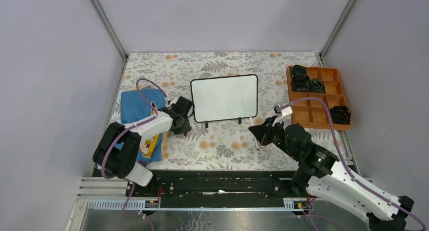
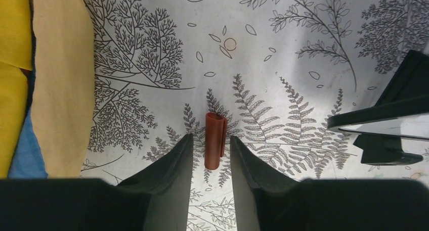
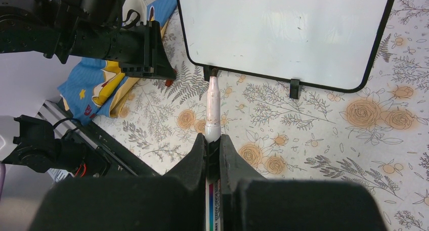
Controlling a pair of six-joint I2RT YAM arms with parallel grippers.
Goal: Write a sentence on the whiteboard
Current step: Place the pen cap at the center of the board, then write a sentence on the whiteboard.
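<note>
The whiteboard (image 1: 224, 98) stands on its two feet at the table's middle; its face is blank and no sentence shows on it. It also shows in the right wrist view (image 3: 283, 29), and its corner shows in the left wrist view (image 2: 384, 122). My right gripper (image 1: 259, 132) (image 3: 212, 140) is shut on an uncapped white marker (image 3: 211, 104), whose tip points at the board's lower right corner. My left gripper (image 1: 182, 119) (image 2: 211, 139) is open, low over the table left of the board. A red-brown marker cap (image 2: 215, 130) lies between its fingertips, untouched.
A blue and yellow cloth (image 1: 137, 107) (image 2: 60, 79) lies under and left of my left arm. A wooden compartment tray (image 1: 313, 117) with dark items sits at the right. Grey walls close in the table on three sides.
</note>
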